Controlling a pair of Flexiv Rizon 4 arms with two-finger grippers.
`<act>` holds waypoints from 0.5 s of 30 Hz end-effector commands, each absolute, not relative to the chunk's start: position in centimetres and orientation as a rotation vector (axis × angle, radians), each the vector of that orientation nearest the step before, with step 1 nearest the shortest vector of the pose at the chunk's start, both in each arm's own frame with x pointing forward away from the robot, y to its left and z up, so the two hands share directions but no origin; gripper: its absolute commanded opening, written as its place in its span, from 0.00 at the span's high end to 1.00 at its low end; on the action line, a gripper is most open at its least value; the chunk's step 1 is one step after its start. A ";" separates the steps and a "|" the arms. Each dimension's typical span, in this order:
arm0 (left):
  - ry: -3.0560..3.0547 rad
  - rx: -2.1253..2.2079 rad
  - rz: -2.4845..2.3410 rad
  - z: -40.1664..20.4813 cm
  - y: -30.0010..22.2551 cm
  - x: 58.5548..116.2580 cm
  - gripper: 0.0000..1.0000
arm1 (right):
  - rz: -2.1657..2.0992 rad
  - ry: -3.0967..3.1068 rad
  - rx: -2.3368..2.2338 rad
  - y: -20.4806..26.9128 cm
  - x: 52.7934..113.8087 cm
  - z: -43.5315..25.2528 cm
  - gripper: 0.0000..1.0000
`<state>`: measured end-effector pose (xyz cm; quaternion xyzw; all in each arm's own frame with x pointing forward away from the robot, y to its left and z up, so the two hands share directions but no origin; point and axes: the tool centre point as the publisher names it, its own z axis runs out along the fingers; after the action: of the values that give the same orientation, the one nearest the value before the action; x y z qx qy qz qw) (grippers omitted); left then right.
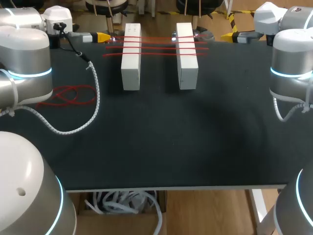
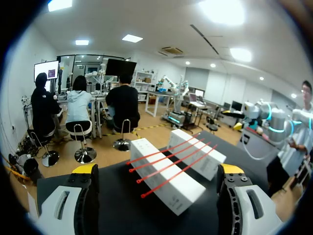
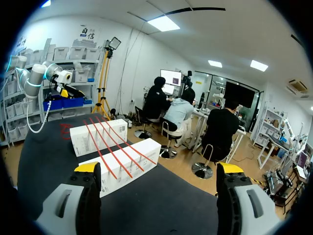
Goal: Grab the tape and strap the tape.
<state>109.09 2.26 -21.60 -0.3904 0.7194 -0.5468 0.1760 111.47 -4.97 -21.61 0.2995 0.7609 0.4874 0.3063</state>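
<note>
1. At the table's (image 1: pixel 161 147) 9 o'clock side, the head view shows a loose heap of red tape (image 1: pixel 73 94), which is outside the left wrist view.
2. Toward 12 o'clock, four thin red strips (image 1: pixel 156 48) lie straight and parallel across two white boxes (image 1: pixel 131 58).
3. Only the wrist views show the finger spacing: the left claw (image 2: pixel 157 171) and the right claw (image 3: pixel 158 169) are both spread wide and grip nothing.

left gripper (image 1: pixel 102 36) and right gripper (image 1: pixel 227 35) level, facing inward, fingers (image 2: pixel 84 170) wide apart
</note>
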 end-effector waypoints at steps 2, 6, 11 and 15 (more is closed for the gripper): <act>2.032 -1.104 -1.551 -21.7 2.2 109.1 0.00 | 1.292 2.011 0.792 -5.0 111.4 -21.7 0.00; 2.032 -1.104 -1.551 -21.7 2.2 109.1 0.00 | 1.292 2.011 0.792 -5.0 111.4 -21.7 0.00; 2.032 -1.104 -1.551 -21.7 2.2 109.1 0.00 | 1.292 2.011 0.792 -5.0 111.4 -21.7 0.00; 2.106 -0.987 -1.574 -22.0 1.9 109.1 0.00 | 1.292 2.011 0.792 -5.0 111.4 -21.7 0.00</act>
<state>108.84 1.64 -21.63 -0.3701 0.7301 -0.5461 0.1783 111.47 -4.97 -21.61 0.2995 0.7609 0.4875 0.3062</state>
